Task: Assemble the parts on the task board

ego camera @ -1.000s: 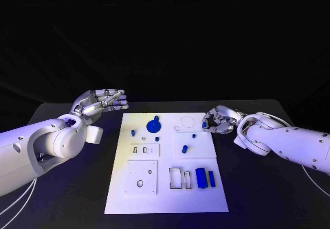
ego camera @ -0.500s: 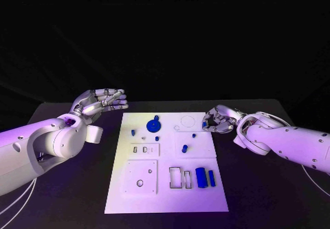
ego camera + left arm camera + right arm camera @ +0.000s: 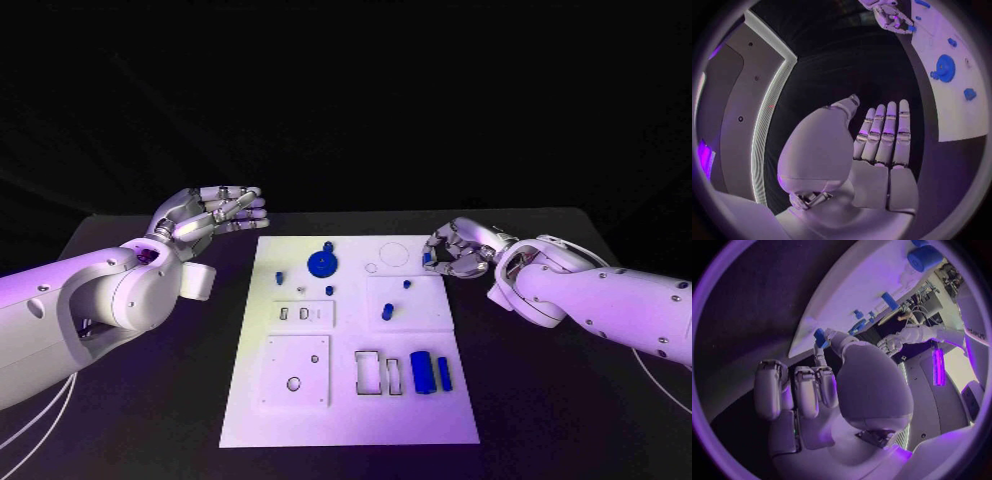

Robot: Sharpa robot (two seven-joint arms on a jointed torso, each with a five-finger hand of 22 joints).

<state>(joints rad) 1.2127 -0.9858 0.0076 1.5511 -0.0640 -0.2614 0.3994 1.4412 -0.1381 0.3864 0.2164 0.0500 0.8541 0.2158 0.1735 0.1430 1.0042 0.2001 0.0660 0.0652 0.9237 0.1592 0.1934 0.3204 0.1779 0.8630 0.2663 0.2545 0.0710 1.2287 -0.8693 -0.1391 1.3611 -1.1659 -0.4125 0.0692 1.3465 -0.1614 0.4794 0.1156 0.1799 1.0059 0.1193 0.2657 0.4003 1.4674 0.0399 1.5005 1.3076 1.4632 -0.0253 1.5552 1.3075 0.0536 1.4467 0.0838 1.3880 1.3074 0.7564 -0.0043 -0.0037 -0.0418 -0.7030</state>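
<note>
White, the task board [image 3: 351,400] lies in the middle of the black tabletop [image 3: 144,400], its long side running from the near edge towards the far edge. Blue parts sit on it: a round disc [image 3: 323,264] near the far left corner of the board, a small peg [image 3: 387,312] at mid-board, and a thick cylinder [image 3: 421,372] with a thinner bar [image 3: 444,374] beside it towards the near right corner. The right hand [image 3: 462,252] rests at the board's far right edge, its thumb and a finger pinching a small blue part [image 3: 819,336] just over that edge. The left hand [image 3: 209,216] hovers off the board's far left corner, above the tabletop, its fingers [image 3: 886,132] straight, side by side, holding nothing.
</note>
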